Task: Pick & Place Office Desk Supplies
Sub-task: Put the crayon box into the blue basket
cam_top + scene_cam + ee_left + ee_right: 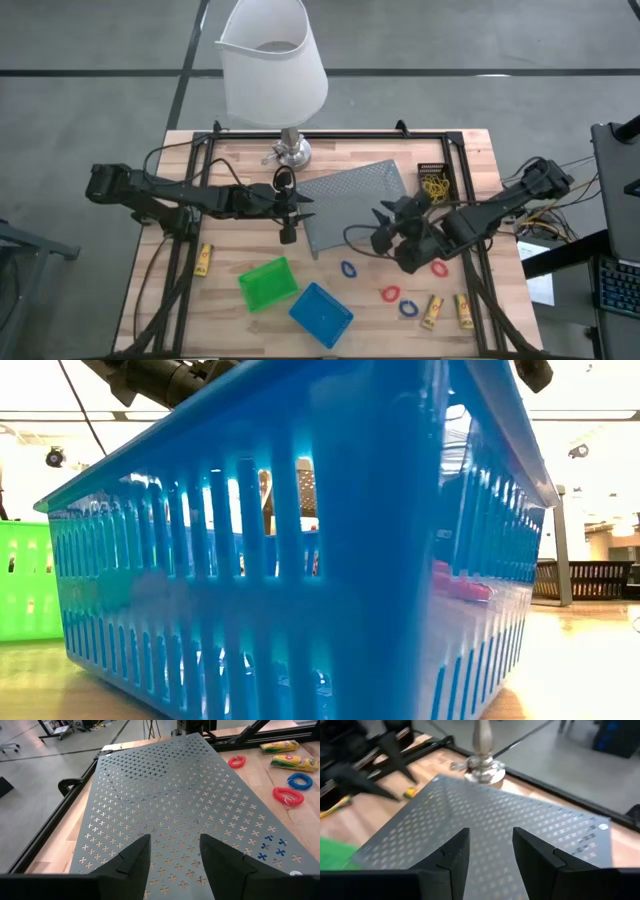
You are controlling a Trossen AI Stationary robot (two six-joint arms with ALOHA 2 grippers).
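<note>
2 tools open, empty: left tool (297, 207) and right tool (383, 222) over grey mesh tray (350, 190).

A robotics lab: a wooden worktop (330, 330) in a black metal frame (330, 135) stands on bare concrete floor (90, 100) (cables (545, 225) trail alongside), bright ceiling lights overhead.

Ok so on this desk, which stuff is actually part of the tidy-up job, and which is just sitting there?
Part of the job:
- yellow sticks
- red loops and blue loops
- rubber bands in the black bin
- green bin
- blue bin

Just sitting there:
- lamp
- grey mesh tray, with the left gripper and right gripper at its edges
</note>
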